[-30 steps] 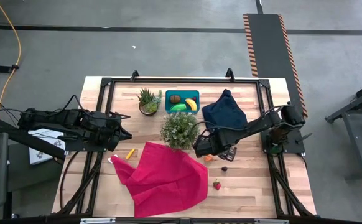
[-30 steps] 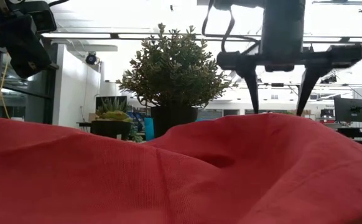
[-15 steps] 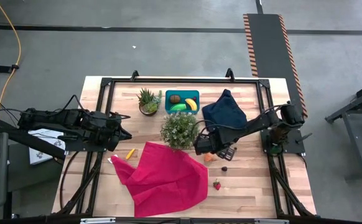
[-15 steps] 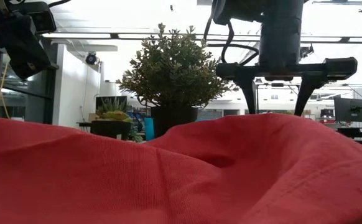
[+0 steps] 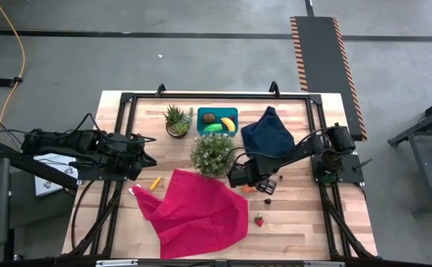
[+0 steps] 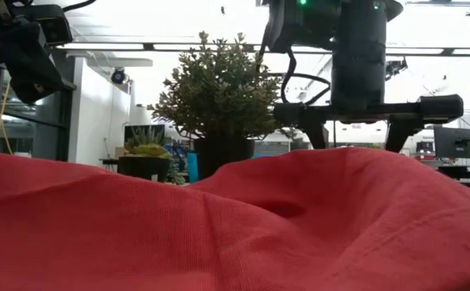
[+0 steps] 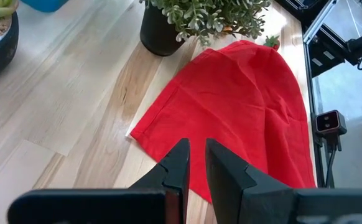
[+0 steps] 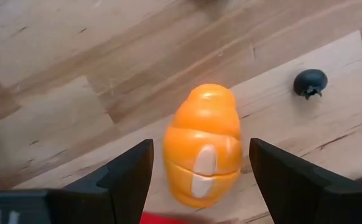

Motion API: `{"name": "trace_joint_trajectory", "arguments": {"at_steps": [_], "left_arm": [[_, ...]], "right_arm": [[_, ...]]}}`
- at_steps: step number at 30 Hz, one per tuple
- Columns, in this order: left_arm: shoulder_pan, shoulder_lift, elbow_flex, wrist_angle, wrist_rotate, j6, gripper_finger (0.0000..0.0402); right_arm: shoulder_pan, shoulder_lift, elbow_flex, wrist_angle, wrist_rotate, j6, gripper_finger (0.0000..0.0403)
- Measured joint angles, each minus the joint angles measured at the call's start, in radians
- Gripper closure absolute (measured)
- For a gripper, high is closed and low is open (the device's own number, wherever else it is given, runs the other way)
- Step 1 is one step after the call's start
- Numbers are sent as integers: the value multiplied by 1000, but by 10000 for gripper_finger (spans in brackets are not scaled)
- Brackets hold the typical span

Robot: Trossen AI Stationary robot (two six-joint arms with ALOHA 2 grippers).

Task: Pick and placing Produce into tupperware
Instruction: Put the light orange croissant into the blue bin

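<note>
Right tool in high view sits low by red cloth edge, over orange piece; tupperware at counter back w/ banana, green piece, brown oval inside. Left tool waits at left.
Low view: right tool fingers spread wide behind cloth.
Left wrist: fingers nearly shut, empty.
Right wrist: orange piece betw. open fingers, untouched; dark bit near.

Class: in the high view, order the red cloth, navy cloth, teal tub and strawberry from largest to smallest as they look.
1. red cloth
2. navy cloth
3. teal tub
4. strawberry
</note>
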Motion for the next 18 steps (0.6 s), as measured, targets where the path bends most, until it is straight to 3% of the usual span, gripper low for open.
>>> {"name": "trace_joint_trajectory", "arguments": {"at_steps": [18], "left_arm": [[0, 0, 0, -1, 0, 0, 362]], "right_arm": [[0, 31, 0, 12, -61, 0, 152]]}}
